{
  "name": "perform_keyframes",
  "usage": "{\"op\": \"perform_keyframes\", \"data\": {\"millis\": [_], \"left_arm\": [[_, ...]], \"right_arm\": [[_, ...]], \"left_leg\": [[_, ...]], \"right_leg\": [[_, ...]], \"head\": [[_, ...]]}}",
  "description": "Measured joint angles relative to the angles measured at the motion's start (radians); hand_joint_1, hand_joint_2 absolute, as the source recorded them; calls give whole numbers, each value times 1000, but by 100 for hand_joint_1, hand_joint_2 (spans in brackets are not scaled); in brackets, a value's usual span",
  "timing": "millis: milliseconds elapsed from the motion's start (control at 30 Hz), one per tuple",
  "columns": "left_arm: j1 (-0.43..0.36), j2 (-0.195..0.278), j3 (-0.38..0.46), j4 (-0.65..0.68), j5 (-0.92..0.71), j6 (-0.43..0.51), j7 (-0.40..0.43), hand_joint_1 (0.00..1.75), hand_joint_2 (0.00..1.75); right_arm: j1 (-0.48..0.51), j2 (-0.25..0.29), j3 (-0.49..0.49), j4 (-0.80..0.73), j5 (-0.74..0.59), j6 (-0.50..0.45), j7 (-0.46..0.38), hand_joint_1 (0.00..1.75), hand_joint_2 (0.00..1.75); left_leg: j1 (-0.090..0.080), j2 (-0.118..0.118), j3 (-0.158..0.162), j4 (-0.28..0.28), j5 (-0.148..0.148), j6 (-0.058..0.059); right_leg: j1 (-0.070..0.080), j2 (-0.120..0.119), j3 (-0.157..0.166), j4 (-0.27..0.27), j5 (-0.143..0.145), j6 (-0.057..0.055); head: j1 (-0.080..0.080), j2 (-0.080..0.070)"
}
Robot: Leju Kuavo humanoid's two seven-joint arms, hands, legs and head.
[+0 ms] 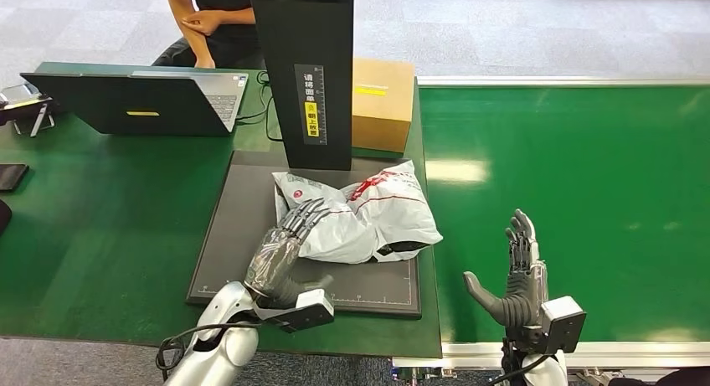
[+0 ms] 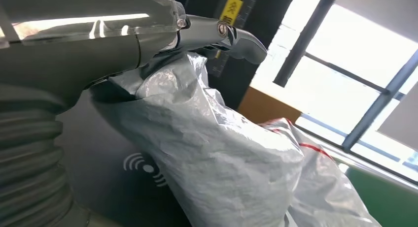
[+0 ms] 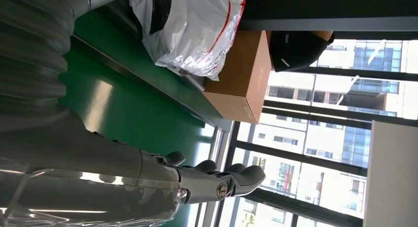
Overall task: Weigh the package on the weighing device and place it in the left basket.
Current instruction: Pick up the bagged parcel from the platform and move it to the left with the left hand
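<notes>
The package (image 1: 360, 214), a crumpled white-grey plastic mailer with red markings, lies on the dark flat weighing platform (image 1: 239, 235) in front of its black upright column (image 1: 306, 76). My left hand (image 1: 285, 244) reaches in from the platform's near side. Its straight fingers lie on the package's left end, and its thumb lies apart, low over the platform. In the left wrist view the fingers (image 2: 231, 37) stretch over the top of the package (image 2: 222, 158). My right hand (image 1: 519, 277) stands apart over the green belt, fingers spread and upright, holding nothing. The right wrist view shows that hand (image 3: 212, 180) and the package (image 3: 197, 30).
A cardboard box (image 1: 383, 101) stands right behind the column. An open laptop (image 1: 142, 101) sits on the green table at the back left, a dark phone (image 1: 10, 177) at the left edge. A person (image 1: 209, 22) sits behind the table. The green belt (image 1: 586, 168) stretches right.
</notes>
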Motion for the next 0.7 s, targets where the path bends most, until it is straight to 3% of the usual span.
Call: {"op": "perform_keyframes", "data": {"millis": [67, 100, 200, 233, 700], "left_arm": [[0, 4, -20, 0, 5, -2, -8, 0, 175], [0, 6, -27, 0, 10, -6, -12, 27, 175], [0, 10, -38, 6, 34, -23, -15, 158, 175], [0, 12, -38, 9, 41, -26, -15, 175, 175], [1, 27, -34, 31, 84, -15, -17, 175, 175]], "right_arm": [[-1, 0, 0, 2, 0, 1, 1, 0, 175], [-1, 0, 0, 3, 0, 1, 2, 0, 175], [-3, 0, 0, 6, 0, 1, 3, 0, 175], [-3, 0, 0, 7, 0, 1, 4, 0, 175], [-3, 0, 0, 9, -5, 0, 15, 0, 175]], "left_leg": [[0, 0, 0, 0, 0, 0], [0, 0, 0, 0, 0, 0], [0, 0, 0, 0, 0, 0], [0, 0, 0, 0, 0, 0], [0, 0, 0, 0, 0, 0]], "right_leg": [[0, 0, 0, 0, 0, 0], [0, 0, 0, 0, 0, 0], [0, 0, 0, 0, 0, 0], [0, 0, 0, 0, 0, 0], [0, 0, 0, 0, 0, 0]], "head": [[0, 0], [0, 0], [0, 0], [0, 0], [0, 0]]}}
